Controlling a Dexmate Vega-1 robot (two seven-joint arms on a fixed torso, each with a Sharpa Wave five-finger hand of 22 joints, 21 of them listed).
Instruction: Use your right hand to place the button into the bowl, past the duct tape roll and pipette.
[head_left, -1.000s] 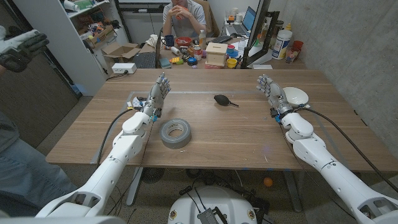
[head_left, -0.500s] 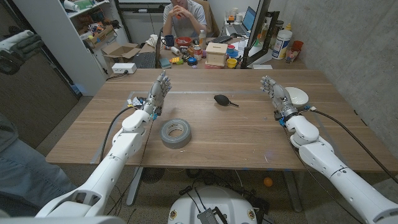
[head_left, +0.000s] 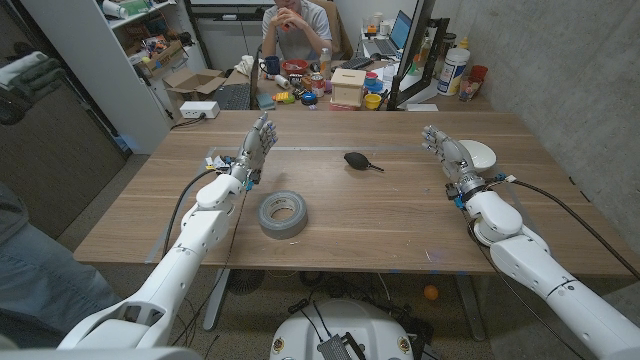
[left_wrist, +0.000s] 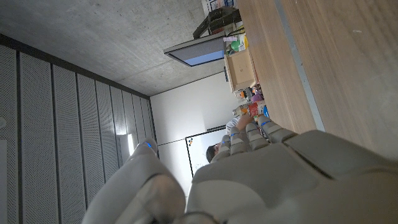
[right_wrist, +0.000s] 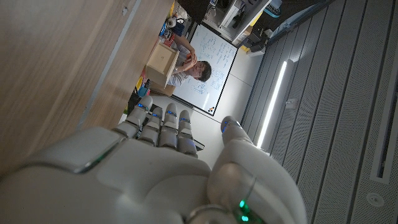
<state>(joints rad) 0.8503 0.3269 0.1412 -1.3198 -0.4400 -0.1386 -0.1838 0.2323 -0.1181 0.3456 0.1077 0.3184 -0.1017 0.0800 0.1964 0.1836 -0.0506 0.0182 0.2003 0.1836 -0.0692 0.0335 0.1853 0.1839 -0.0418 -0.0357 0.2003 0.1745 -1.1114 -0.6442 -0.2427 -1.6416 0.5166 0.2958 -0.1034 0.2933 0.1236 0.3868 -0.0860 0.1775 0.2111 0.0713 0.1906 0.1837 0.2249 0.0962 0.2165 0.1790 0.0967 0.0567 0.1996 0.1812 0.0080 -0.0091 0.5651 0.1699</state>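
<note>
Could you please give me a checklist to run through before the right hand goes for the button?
1. Right hand free: ok, fingers apart, holding nothing.
2. Button located: cannot tell; nothing on the table can be made out as a button.
3. Bowl ready: ok, white, on the table just beyond the right hand.
4. Obstacles known: ok, duct tape roll and black pipette lie apart, mid-table.
5. Left hand out of the way: ok, it stands at the left, well away from the right hand.
</note>
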